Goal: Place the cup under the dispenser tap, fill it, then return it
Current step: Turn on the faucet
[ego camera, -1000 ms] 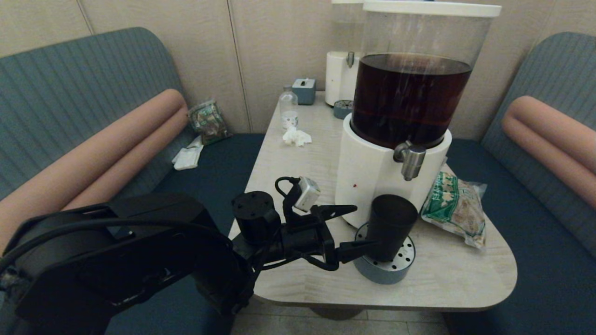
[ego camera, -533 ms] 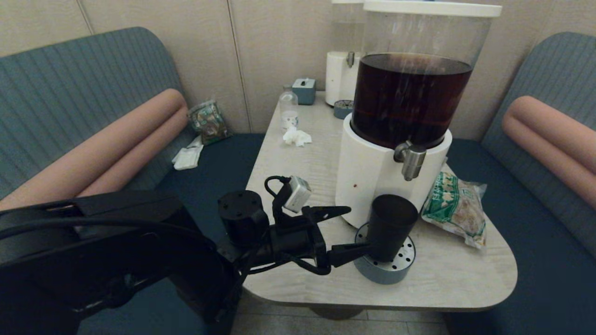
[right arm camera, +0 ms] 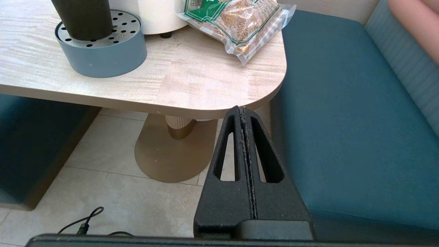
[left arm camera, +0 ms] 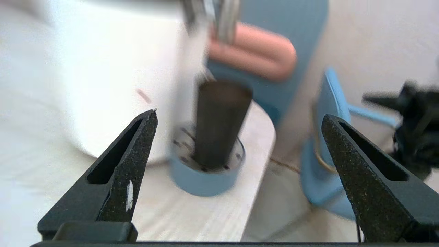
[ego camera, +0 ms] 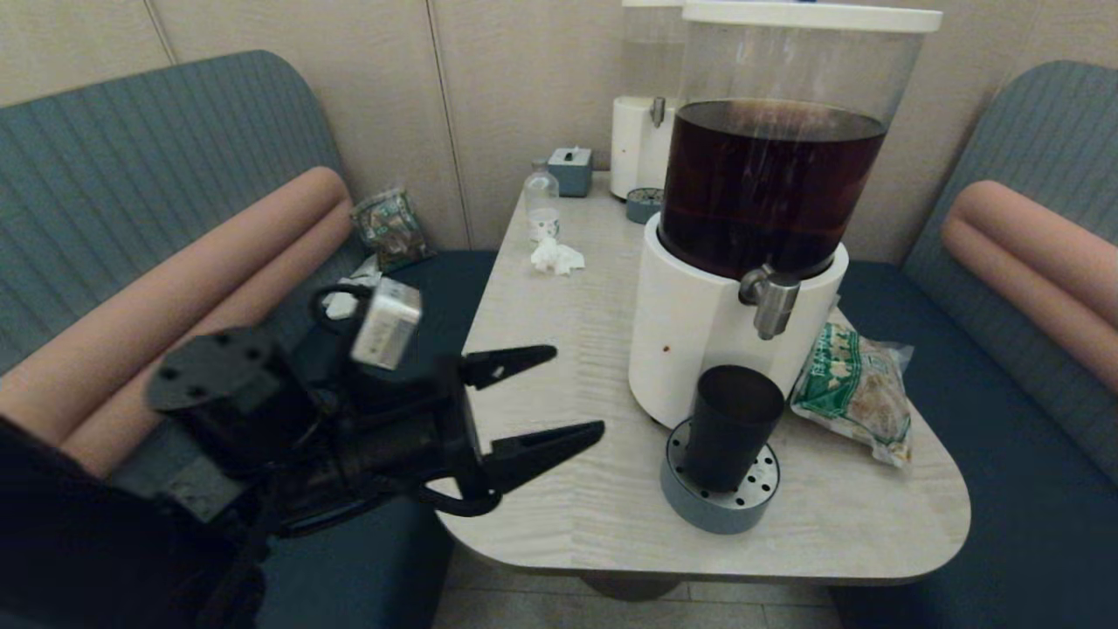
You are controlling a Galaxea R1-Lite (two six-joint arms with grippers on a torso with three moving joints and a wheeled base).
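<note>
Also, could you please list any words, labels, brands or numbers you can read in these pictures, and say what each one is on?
No text can be read.
Snack bag beside the dispenser: green and white print, too small to read.
Small clear bottle: label too small to read.
Packet on the bench: print, unreadable.
Cup, drip tray, dispenser tap: no markings visible.

Head camera sits high, looking forward and down across the table, dispenser close in; left wrist camera peers low along its spread fingers, level with the tabletop, facing the cup on its drip tray; right wrist camera hangs above and just past the table edge, angled down; all three share that cup and tray
</note>
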